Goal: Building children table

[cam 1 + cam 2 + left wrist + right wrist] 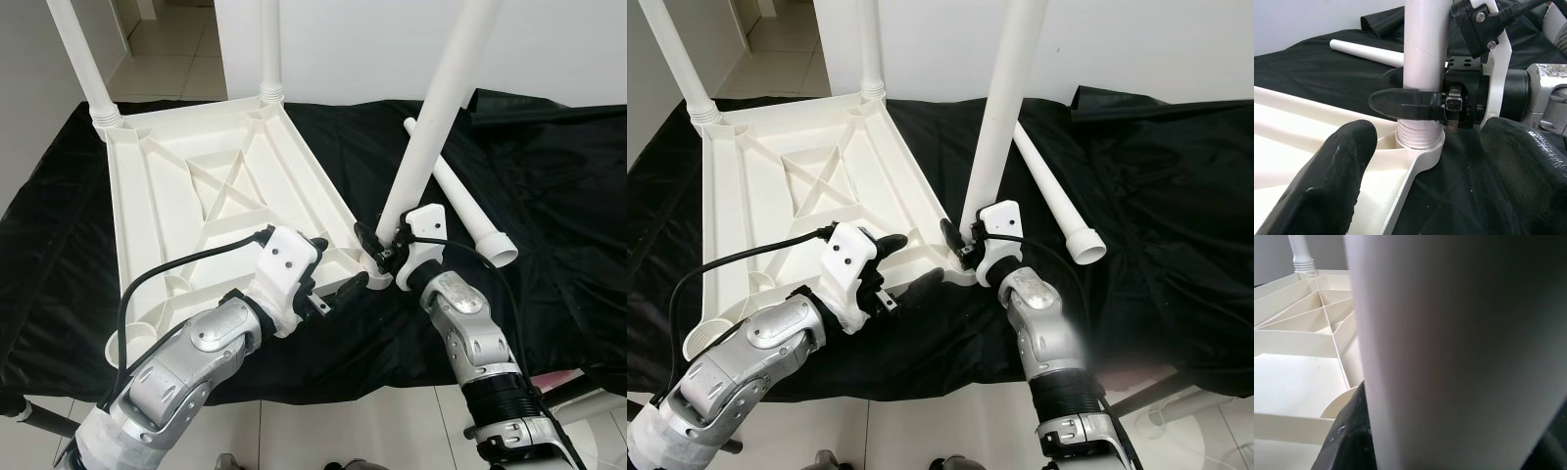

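Black cloth (549,186) covers the work surface, and the white plastic tabletop (211,196) lies upside down on it, ribbed underside up. Two far legs (83,59) already stand in their corner sockets, so roughly half the job looks done. Third leg (436,108) is upright but leaning a bit, its threaded end sitting in the near corner socket (1422,147) on the robot's right side; whether it is fully seated I cannot tell, some thread shows above the socket rim. Right gripper (377,247) is clenched around that leg low down, just above the socket, one finger (1405,104) wrapped across the tube. Left gripper (328,294) hovers near the tabletop's near edge, just beside that same corner, fingers (1337,166) spread apart and grasping nothing, probably ready to steady the top. Fourth leg (465,201) lies loose on the cloth beyond the right arm, collar end toward the robot. Near-left corner socket (132,343) sits bare. Left to do, by my read: finish seating leg three, fit leg four, flip the table.
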You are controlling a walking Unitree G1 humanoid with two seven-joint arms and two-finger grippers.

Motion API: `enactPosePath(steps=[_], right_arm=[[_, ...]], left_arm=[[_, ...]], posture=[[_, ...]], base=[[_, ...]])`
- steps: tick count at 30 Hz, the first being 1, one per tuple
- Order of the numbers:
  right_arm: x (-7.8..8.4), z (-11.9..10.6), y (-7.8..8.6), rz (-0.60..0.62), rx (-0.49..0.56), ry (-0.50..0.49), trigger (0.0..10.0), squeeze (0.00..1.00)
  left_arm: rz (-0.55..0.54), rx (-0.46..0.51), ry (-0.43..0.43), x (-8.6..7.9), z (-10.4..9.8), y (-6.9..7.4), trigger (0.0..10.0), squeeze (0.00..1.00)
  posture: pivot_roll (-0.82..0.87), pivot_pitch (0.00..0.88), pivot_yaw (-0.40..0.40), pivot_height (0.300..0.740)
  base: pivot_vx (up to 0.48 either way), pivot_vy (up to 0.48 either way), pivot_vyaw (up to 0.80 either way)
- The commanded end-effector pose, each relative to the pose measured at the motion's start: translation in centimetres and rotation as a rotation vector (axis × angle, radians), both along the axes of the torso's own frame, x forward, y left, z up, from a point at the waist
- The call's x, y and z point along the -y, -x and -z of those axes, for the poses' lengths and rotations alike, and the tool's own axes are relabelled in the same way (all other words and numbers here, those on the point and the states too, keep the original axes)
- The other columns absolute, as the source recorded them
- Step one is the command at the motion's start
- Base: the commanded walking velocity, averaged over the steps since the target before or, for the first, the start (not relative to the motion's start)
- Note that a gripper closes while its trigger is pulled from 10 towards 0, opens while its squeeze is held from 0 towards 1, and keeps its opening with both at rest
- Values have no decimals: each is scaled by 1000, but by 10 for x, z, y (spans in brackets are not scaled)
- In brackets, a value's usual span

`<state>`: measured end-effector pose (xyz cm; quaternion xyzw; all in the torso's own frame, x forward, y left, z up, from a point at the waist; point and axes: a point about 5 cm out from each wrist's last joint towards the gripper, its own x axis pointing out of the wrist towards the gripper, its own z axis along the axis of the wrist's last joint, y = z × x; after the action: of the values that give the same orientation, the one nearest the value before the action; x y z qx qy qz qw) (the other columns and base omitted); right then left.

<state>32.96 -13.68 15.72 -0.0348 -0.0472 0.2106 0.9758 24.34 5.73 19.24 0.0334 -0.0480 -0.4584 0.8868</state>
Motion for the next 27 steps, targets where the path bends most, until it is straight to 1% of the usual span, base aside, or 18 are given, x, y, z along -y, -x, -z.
enactPosePath(steps=[1,3,5,6,8,10,12,13,14,16,17,19,20,24,27], right_arm=[[7,32,4,79,-165,0,10000,0],[3,29,4,131,-135,-21,10000,0],[3,29,4,131,-135,-21,10000,0],[0,27,5,148,-129,-45,10000,0],[-8,23,7,232,-103,-101,10000,0],[-8,23,7,232,-103,-101,10000,0],[-17,19,10,314,-88,-157,10000,0],[-17,19,10,314,-88,-157,10000,0],[-22,16,12,379,-76,-197,10000,0],[-29,13,16,464,-69,-273,10000,0],[-29,13,16,464,-69,-273,10000,0],[-40,11,20,469,-66,-308,10000,0],[-42,10,20,454,-62,-295,10000,0],[-42,7,20,441,-47,-275,10000,0],[-35,5,19,431,-26,-276,10000,0]], left_arm=[[136,2,-17,4,-1,8,10000,0],[137,0,-16,4,-1,8,10000,0],[137,0,-16,4,-1,8,10000,0],[136,1,-17,4,-1,8,10000,0],[135,0,-16,5,0,8,10000,0],[135,0,-16,5,0,8,10000,0],[134,0,-16,5,0,8,10000,0],[134,0,-16,5,0,8,10000,0],[135,-1,-13,5,0,8,10000,0],[135,-1,-13,6,0,9,10000,0],[135,-1,-13,6,0,9,10000,0],[133,-1,-11,6,0,8,10000,0],[134,-2,-10,6,0,8,10000,0],[136,-2,-9,7,0,9,10000,0],[139,2,-13,7,0,8,10000,0]], posture=[[-22,131,-20,740],[-22,130,-20,740],[-22,130,-20,740],[-21,130,-22,740],[-22,128,-22,740],[-22,128,-22,740],[-21,129,-23,740],[-21,129,-23,740],[-21,129,-26,740],[-20,128,-29,740],[-20,128,-29,740],[-20,126,-30,740],[-20,126,-30,740],[-23,121,-31,740],[-25,113,-33,740]], base=[[0,0,0],[0,0,0],[0,0,0],[0,0,0],[0,0,0],[0,0,0],[0,0,0],[0,0,0],[0,0,0],[0,0,0],[0,0,0],[0,0,0],[0,0,0],[0,0,0],[0,0,0]])
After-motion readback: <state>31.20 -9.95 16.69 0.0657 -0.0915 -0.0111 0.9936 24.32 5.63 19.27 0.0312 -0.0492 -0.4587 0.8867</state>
